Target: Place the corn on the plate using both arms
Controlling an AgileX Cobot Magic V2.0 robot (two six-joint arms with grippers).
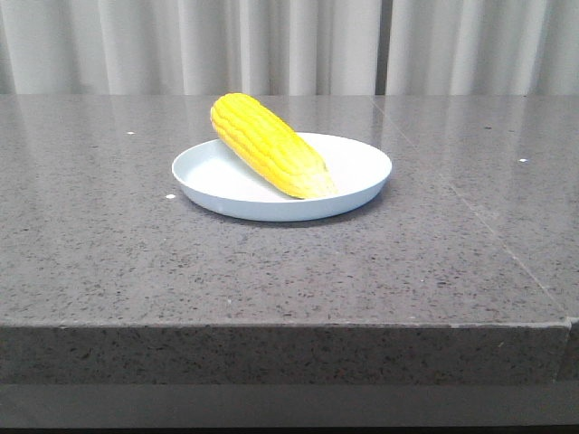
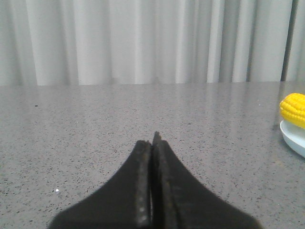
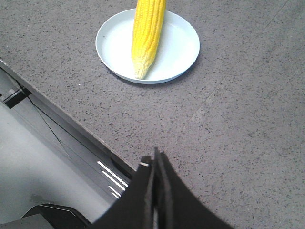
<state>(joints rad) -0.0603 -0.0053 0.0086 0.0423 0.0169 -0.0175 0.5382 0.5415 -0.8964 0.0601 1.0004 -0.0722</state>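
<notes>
One corn, one plate

Yellow corn, pale blue plate, grey speckled table.

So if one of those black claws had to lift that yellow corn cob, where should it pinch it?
Probably across the middle of the bright yellow corn cob, coming from above. It lies slanted on the round pale blue-white plate, its thick end overhanging the rim, so the rounded middle is clear on both sides.
</notes>
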